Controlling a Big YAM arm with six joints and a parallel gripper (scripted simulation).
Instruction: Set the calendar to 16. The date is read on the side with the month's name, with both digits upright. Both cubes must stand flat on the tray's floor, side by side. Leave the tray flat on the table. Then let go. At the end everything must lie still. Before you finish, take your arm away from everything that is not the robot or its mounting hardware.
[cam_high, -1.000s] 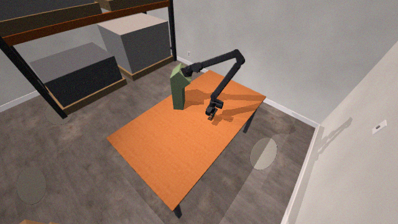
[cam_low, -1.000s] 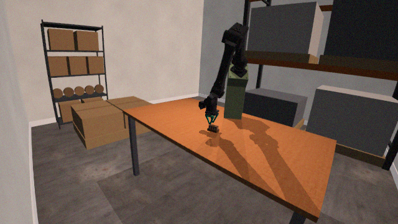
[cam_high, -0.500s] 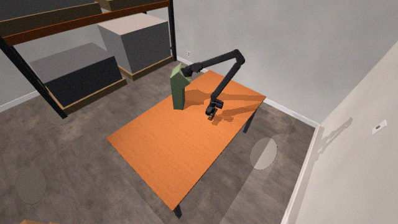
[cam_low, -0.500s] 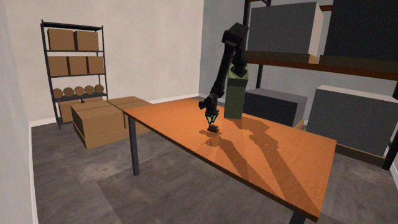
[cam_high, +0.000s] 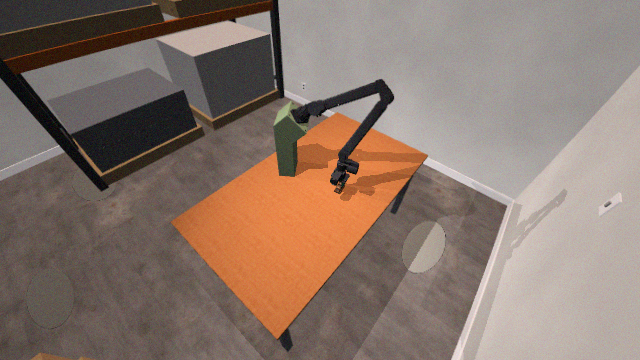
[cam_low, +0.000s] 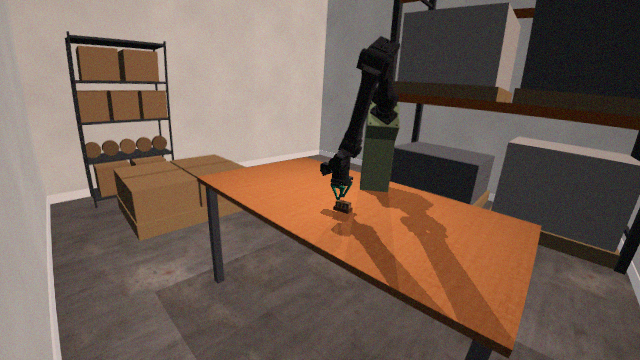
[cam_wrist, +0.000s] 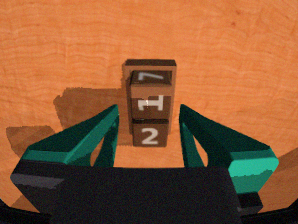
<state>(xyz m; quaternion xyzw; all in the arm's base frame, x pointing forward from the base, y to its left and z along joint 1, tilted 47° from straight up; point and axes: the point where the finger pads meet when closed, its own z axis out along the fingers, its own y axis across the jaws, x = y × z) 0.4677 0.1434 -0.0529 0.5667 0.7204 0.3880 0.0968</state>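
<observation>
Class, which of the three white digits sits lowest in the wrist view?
The 2, upright there; the 1 lies sideways above it, and the third digit is higher still.

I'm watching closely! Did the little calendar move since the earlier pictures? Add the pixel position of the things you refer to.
No, the calendar (cam_high: 338, 189) (cam_low: 343, 205) (cam_wrist: 150, 102) looks just as far from the green post (cam_high: 286, 155) (cam_low: 377, 162) as before.
</observation>
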